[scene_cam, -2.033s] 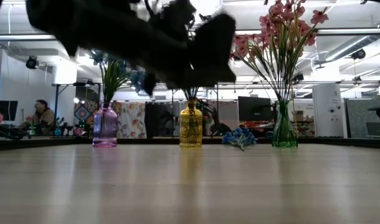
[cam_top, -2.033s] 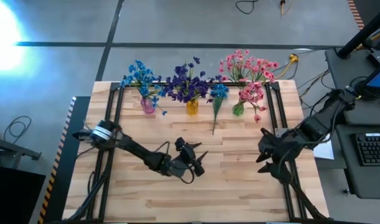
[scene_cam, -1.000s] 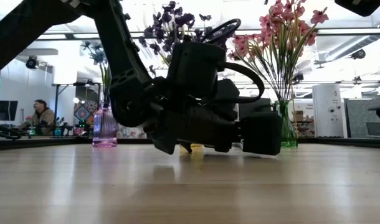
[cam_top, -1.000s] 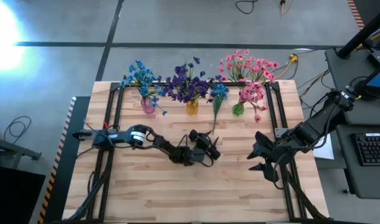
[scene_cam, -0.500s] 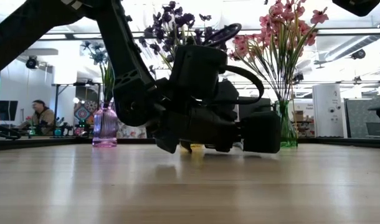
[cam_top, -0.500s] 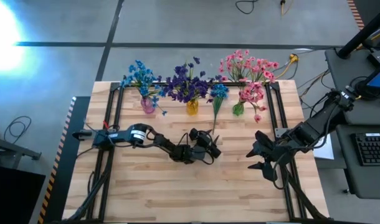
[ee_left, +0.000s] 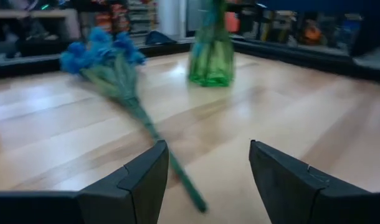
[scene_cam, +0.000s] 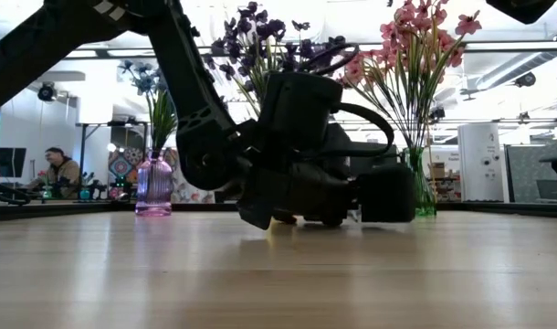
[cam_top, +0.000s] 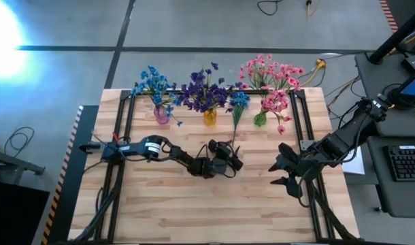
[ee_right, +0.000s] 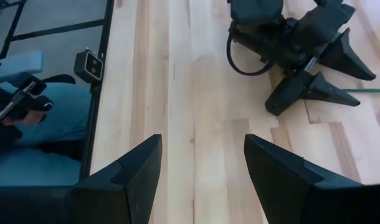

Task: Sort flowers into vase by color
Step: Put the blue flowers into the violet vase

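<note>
The left pincer lies low over the middle of the bench, jaws spread wide and holding nothing, with the thin green stem of the loose blue flower running into the gap between its two fingers. That sprig lies flat on the wood between the yellow vase and the green vase, its blossom head toward the vases and its stem end toward the pincer. The main risk, as I judge it, is the stem itself: it is thin and lies flush on the boards, so fingers closing a little too high would pass over it, and fingers pressed too low would scrape the bench or flick the stem sideways out of the gap. A grip right at the tip would also let the heavy head swing and perhaps brush the purple flowers or the pink flowers on the way to the pink vase, where the other blue flowers stand. The left arm reaches far forward, bent, with only the pincer nearly level. The right pincer waits at the right side of the bench, also open and empty.
</note>
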You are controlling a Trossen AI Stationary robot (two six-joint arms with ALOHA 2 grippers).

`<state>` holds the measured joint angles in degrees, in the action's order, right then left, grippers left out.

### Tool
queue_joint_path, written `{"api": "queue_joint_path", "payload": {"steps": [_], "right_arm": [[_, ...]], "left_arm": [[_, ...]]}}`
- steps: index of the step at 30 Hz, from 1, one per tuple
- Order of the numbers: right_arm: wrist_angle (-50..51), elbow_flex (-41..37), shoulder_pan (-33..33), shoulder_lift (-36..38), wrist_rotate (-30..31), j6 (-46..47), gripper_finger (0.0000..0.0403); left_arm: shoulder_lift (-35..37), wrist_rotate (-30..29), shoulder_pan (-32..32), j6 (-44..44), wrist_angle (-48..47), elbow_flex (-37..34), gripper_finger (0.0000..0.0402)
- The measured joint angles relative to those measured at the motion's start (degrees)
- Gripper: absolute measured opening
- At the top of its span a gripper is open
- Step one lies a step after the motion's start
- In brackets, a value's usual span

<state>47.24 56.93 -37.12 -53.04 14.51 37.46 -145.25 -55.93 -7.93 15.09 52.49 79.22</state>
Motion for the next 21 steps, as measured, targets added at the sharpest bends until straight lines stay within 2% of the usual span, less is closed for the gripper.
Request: {"api": "queue_joint_path", "payload": {"steps": [6,16,21], "right_arm": [[0.01,0.00,0.00,0.00,0.58,-0.07,0.0219],[0.00,0.00,0.00,0.00,0.59,-0.67,0.0219],[0.00,0.00,0.00,0.00,0.56,-0.14,0.0219]], "left_arm": [[0.33,-3.14,0.09,8.63,-6.41,0.11,0.0190],[0.33,-3.04,0.11,9.49,-7.76,0.32,0.0117],[1.61,-0.89,-0.21,10.51,-11.23,0.83,0.0073]]}}
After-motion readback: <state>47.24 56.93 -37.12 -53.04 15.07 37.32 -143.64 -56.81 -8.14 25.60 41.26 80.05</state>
